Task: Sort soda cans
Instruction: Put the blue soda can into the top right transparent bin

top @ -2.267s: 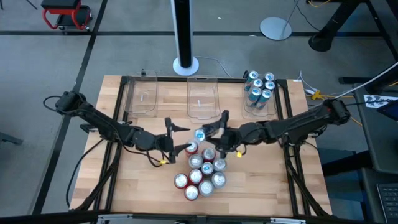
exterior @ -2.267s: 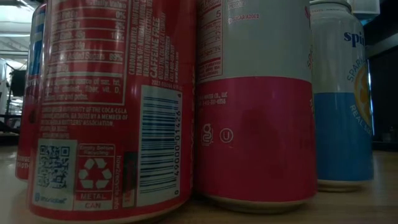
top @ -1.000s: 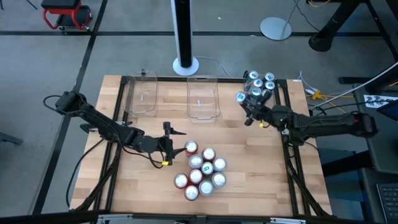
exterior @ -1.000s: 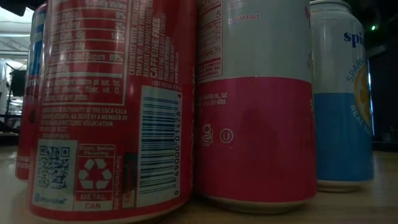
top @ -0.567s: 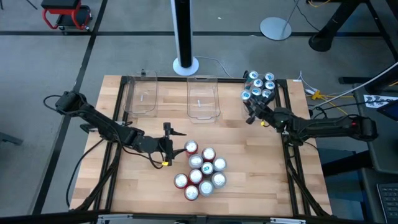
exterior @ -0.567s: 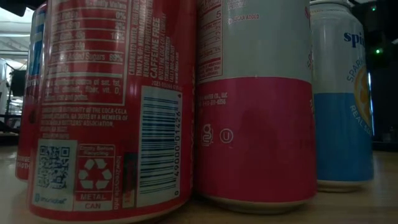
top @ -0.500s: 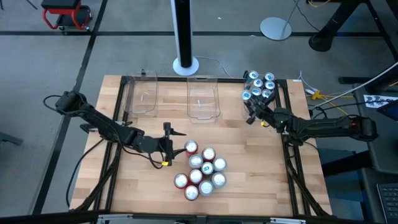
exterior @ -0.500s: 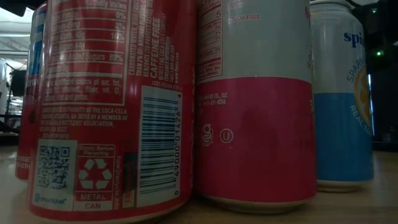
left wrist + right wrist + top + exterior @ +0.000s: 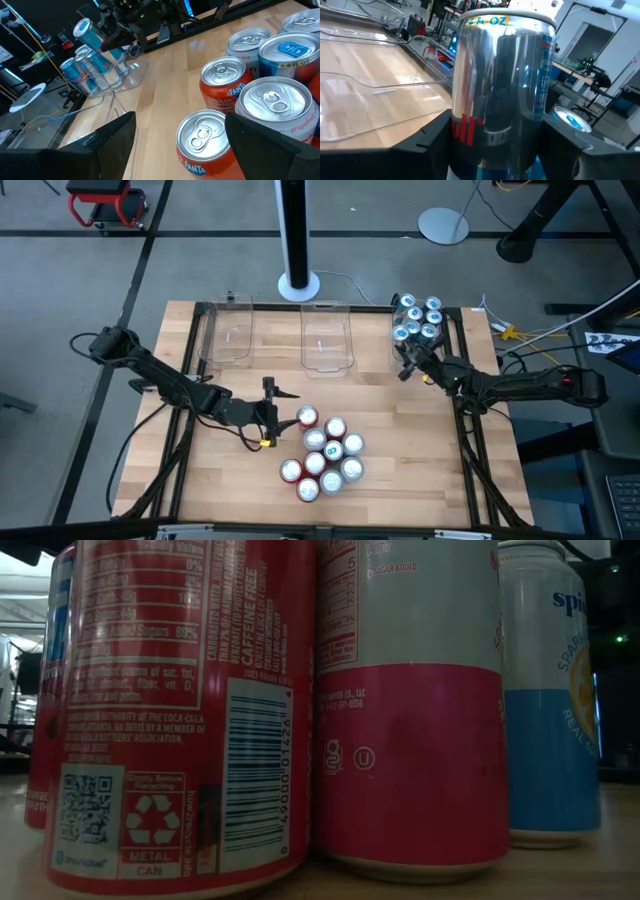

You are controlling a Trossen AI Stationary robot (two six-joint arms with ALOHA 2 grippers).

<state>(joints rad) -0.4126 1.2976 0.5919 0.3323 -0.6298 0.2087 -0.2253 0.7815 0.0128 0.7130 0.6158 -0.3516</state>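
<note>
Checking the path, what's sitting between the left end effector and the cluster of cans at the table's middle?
Nothing: in the high view only bare wood separates the left end effector from the cans.

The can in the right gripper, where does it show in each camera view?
High view: held can at the right bin's near-left corner.
Low view: not in it.
Left wrist view: held can raised, far across the table.
Right wrist view: held can fills the centre.
Shared landmark: the binned blue cans beside it.

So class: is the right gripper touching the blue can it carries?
Touching: the right wrist view shows the right gripper with both fingers pressed on the blue can.
</note>
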